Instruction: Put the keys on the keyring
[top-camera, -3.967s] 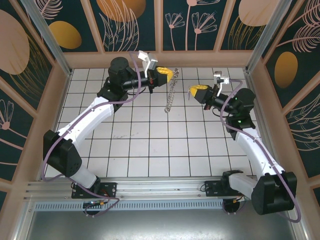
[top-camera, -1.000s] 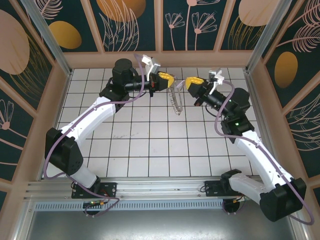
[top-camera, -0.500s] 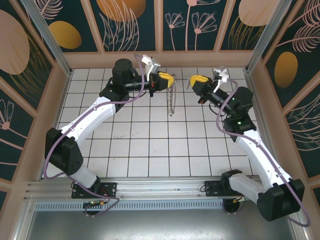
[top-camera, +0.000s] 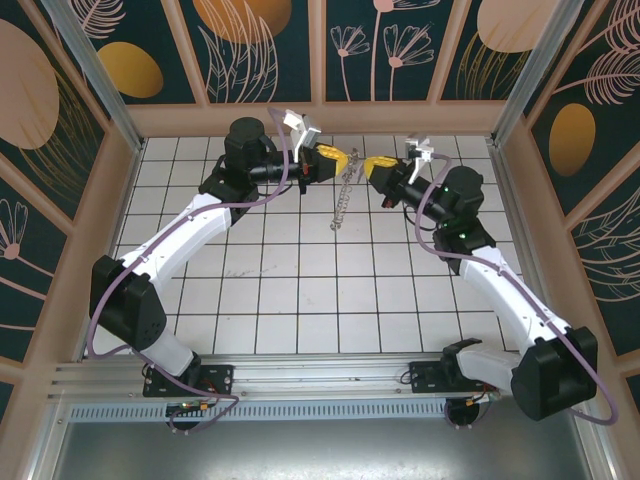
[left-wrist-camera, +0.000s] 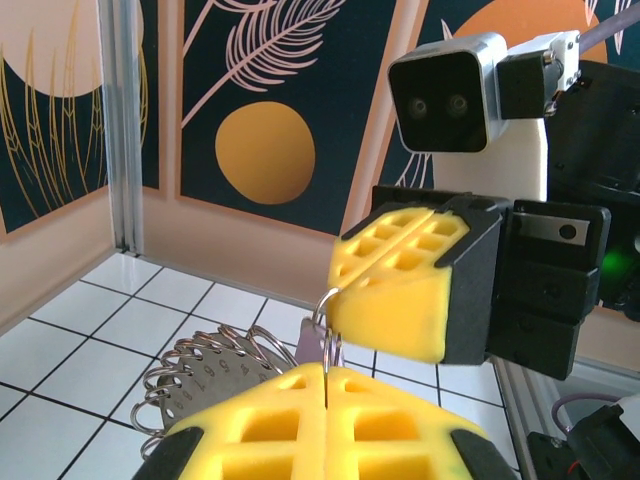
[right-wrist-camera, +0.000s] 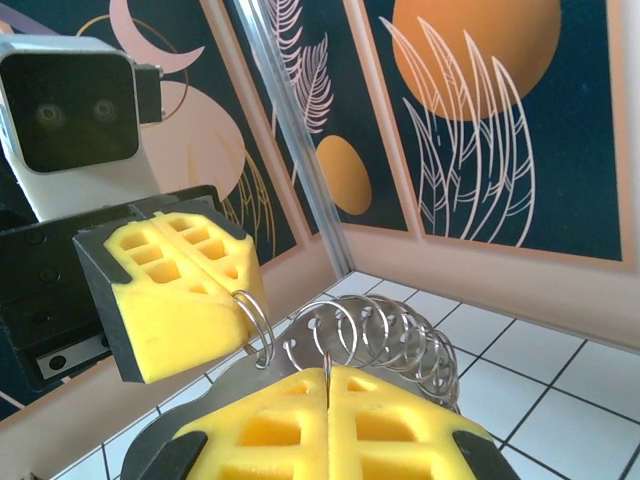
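Above the far middle of the white-tiled worktop (top-camera: 300, 290) the left gripper (top-camera: 341, 160) and the right gripper (top-camera: 366, 166) meet almost tip to tip, the right clenched on the thin ring of the separate keys and the left on a thin wire of the keyring (top-camera: 343, 200), whose bunch of small wire rings dangles just below and between them.

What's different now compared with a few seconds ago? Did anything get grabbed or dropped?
The right gripper swung left, with a brief swing back, until it almost meets the left gripper. Nothing was visibly taken hold of or let go. The left gripper stayed raised and shut on the keyring, which still dangles beneath it. The right gripper stayed shut too.
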